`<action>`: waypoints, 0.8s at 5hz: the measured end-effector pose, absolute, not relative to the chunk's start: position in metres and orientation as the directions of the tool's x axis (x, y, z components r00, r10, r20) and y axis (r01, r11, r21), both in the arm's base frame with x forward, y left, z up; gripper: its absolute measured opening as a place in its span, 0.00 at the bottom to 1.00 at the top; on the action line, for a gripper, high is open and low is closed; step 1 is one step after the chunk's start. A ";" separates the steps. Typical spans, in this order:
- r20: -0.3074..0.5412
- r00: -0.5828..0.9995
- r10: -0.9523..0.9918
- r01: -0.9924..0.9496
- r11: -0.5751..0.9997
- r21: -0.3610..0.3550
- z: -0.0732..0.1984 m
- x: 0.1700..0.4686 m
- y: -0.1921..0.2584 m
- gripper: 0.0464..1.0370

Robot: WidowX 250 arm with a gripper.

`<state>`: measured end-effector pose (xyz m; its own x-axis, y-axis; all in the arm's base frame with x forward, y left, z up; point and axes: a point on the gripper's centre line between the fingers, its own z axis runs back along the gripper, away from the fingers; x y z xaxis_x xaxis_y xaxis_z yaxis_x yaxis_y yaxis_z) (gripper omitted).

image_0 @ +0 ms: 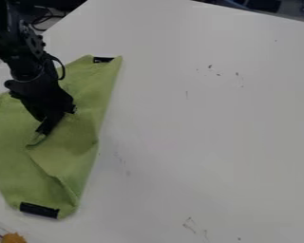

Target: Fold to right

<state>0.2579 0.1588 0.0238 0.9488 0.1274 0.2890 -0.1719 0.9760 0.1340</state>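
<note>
I see soft light all over the white table (212, 118), a bit brighter near the top of the frame and greyer low down. The green cloth (72, 152) has soft, dark shadows in its folds at the lower left. The black arm (21, 61) is so dark at the upper left that its parts run together.

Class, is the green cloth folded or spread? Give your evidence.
Partly folded: a flap lies over the cloth, its tip near the middle.

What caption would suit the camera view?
Black gripper at a creased green cloth on a white table.
</note>
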 end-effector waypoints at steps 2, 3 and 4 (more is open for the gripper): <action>0.280 0.949 0.142 -0.176 0.980 0.097 0.013 0.269 0.173 0.41; 0.287 0.948 0.135 -0.168 0.981 0.096 0.013 0.271 0.178 0.71; 0.289 0.950 0.120 -0.154 0.983 0.099 0.014 0.272 0.180 0.94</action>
